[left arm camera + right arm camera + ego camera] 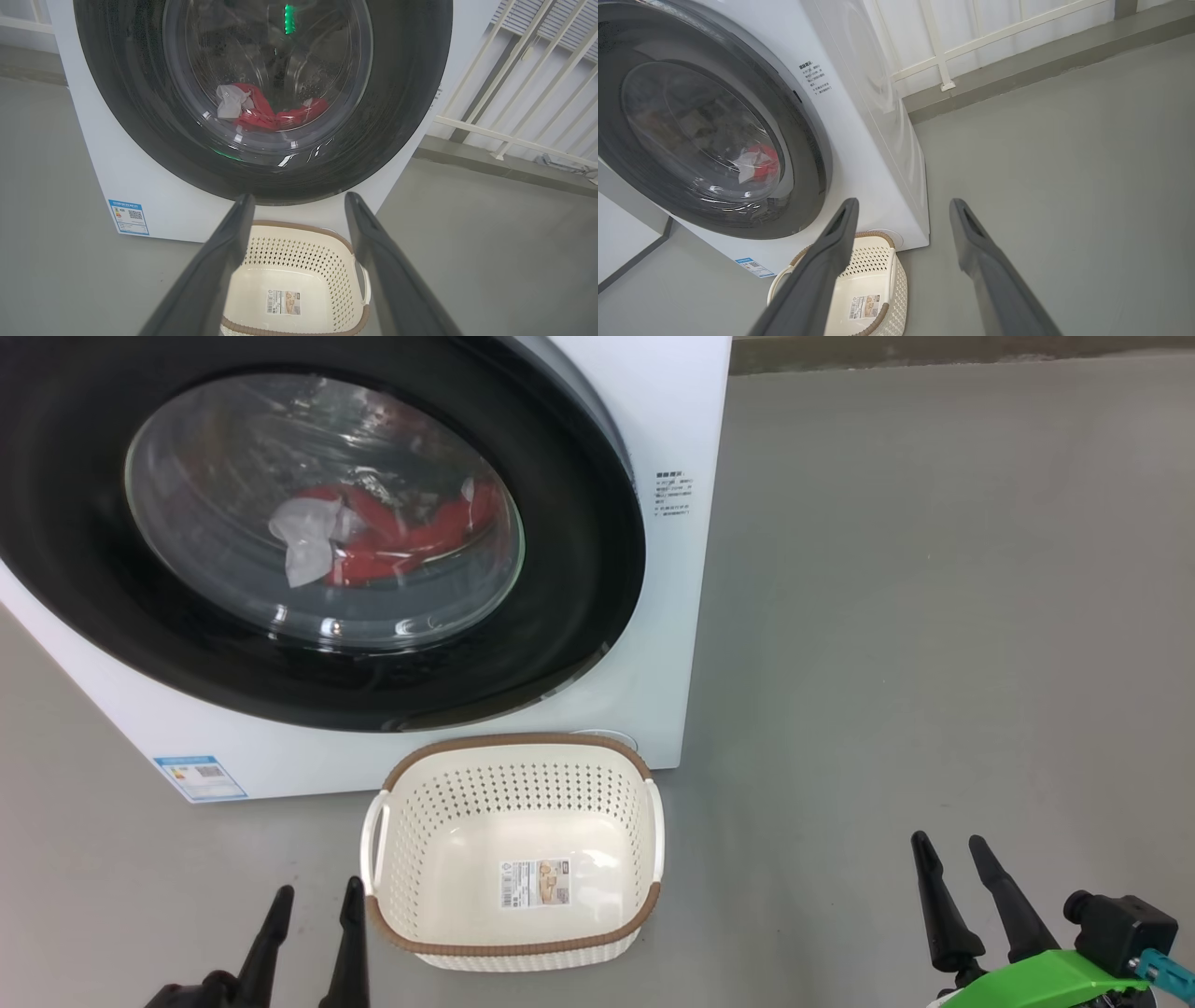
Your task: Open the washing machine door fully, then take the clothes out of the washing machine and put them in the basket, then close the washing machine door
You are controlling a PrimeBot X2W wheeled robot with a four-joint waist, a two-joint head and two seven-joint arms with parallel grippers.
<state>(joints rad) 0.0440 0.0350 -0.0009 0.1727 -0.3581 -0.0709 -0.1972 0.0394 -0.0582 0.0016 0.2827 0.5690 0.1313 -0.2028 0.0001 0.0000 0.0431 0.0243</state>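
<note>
1. Grippers at the near edge: left gripper (318, 889) and right gripper (948, 845), both spread wide, holding nothing.
2. Empty basket (439, 807) on the grey floor (934, 616) between them, just before the washing machine (674, 644).
3. Beyond, the washing machine door (583, 569) looks shut, red and white clothes (411, 537) behind its glass.
4. Seemingly nothing done yet: opening, unloading, closing all remain.

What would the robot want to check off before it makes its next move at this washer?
1. Washing machine door open: not ok, it is shut.
2. Clothes inside, seen through the glass: ok.
3. Basket upright and empty on the floor: ok.
4. Left end effector open, holding nothing: ok.
5. Right end effector open, holding nothing: ok.
6. Basket out of the door's swing: cannot tell.
</note>
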